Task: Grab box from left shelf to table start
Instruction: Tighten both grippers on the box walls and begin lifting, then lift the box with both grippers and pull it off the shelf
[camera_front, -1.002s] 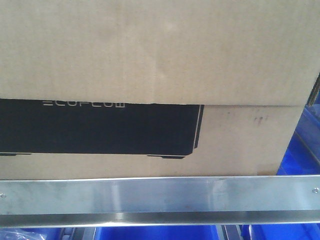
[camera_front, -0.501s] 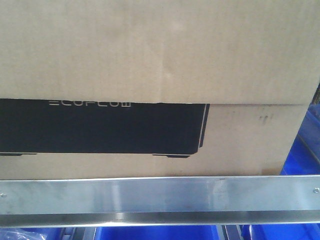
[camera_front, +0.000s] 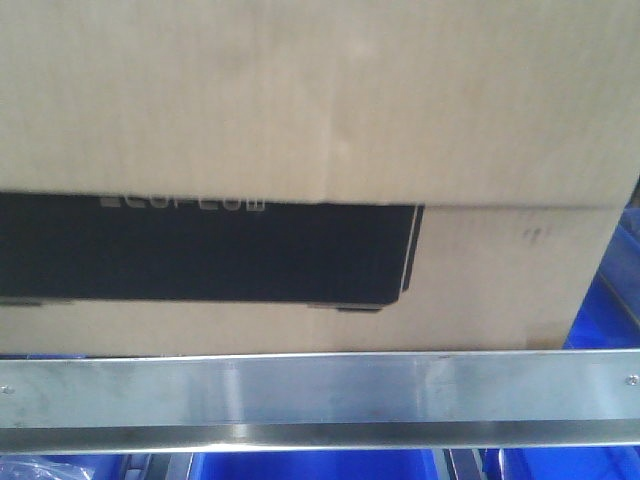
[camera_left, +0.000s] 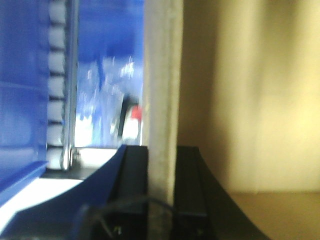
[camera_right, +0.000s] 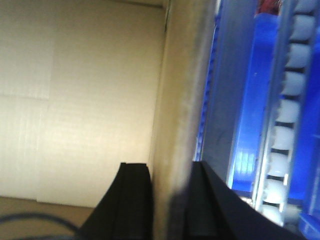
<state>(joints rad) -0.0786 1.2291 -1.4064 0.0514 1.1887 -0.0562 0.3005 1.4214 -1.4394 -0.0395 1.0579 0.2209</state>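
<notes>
The box (camera_front: 320, 100), brown cardboard with a black printed rectangle and pale lettering, fills the front view behind the left shelf's steel rail (camera_front: 320, 395). In the left wrist view my left gripper (camera_left: 161, 150) is shut on the box's upright left wall (camera_left: 162, 75), one black finger outside and one inside the box. My right gripper (camera_right: 171, 167) clamps the right wall (camera_right: 180, 90) the same way. The box's pale inner side (camera_right: 90, 100) lies to its left. Neither gripper appears in the front view.
Blue plastic bins (camera_front: 310, 465) sit under the rail and at the box's right (camera_front: 610, 290). A blue bin (camera_left: 25, 90) and a white roller track (camera_left: 56, 75) stand close outside the left wall. Another bin (camera_right: 250, 100) and rollers (camera_right: 295, 75) flank the right wall.
The box has shifted a little to the right and slightly upward in the front view. The shelf rail has stayed where it was.
</notes>
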